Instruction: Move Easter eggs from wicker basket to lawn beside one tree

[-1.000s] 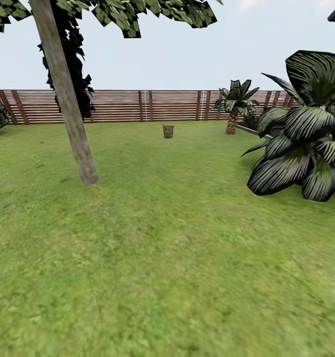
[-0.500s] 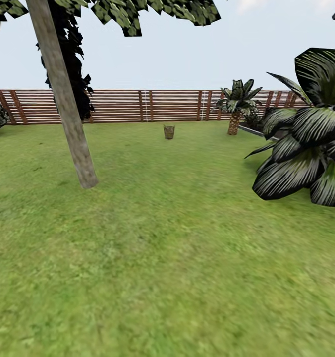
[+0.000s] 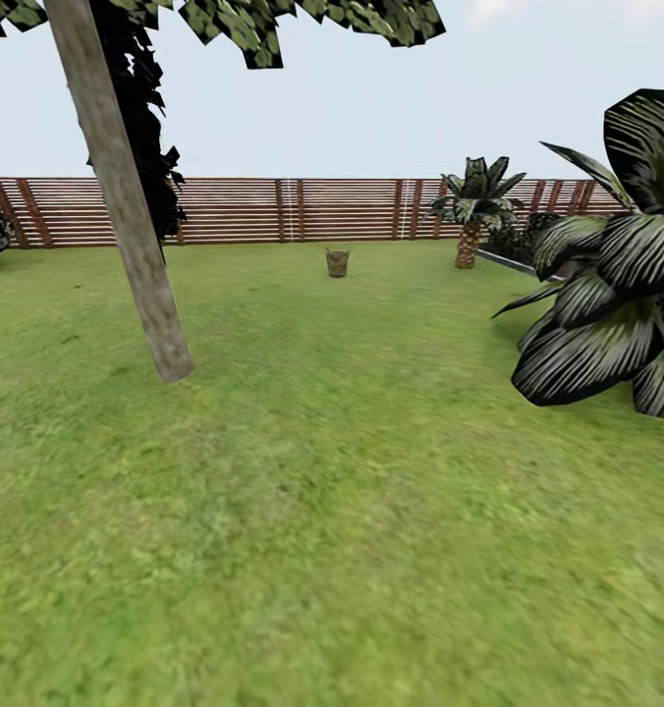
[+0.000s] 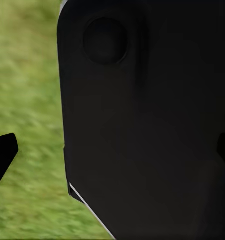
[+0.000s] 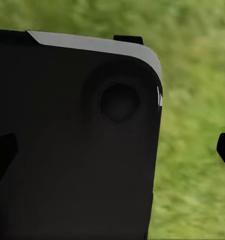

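The basket [image 3: 337, 262] sits far off at twelve o'clock on the lawn [image 3: 332, 511], the tree [image 3: 126, 216] at ten; whether either gripper is open I cannot tell, and rolling on carelessly risks toppling the basket.

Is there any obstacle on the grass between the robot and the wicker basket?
Nothing visible does. Open lawn runs straight to the wicker basket near the fence; the tree stands left, the big-leafed plant right.
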Available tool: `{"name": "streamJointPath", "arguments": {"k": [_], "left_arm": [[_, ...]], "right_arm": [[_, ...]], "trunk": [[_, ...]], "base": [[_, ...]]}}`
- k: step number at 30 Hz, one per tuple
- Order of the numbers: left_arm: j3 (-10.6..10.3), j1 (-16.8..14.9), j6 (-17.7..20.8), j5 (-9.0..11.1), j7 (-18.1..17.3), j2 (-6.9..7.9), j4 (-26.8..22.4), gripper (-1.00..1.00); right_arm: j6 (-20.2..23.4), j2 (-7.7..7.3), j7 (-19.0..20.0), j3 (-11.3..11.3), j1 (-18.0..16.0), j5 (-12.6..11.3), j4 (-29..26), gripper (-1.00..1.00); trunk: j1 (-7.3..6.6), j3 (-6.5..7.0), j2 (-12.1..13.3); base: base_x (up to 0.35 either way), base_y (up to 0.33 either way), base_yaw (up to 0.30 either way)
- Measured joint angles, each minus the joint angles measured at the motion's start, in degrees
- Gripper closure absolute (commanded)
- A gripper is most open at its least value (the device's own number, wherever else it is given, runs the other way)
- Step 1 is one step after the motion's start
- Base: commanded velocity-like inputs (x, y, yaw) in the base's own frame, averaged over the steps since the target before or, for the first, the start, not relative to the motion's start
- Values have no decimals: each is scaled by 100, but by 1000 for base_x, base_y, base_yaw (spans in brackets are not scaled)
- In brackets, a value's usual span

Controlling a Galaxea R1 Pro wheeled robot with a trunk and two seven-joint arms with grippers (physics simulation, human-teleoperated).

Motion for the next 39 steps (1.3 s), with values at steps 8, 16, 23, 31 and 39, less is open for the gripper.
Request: {"name": "streamJointPath", "arguments": {"k": [8,16,23,31,39], "left_arm": [[0,0,0,0,0,0,0,-100],[0,0,0,0,0,0,0,-100],[0,0,0,0,0,0,0,-100],[0,0,0,0,0,0,0,-100],[0,0,0,0,0,1,0,-100]], "right_arm": [[2,0,0,0,0,0,0,-100],[0,0,0,0,0,0,0,-100],[4,26,0,-3,0,0,0,-100],[12,41,0,-7,0,-46,16,-100],[13,22,0,-9,0,-38,65,-100]], "trunk": [[0,0,0],[0,0,0],[0,0,0],[0,0,0],[0,0,0]], "base": [[303,99,0],[303,99,0],[303,99,0],[303,99,0],[303,99,0]]}}
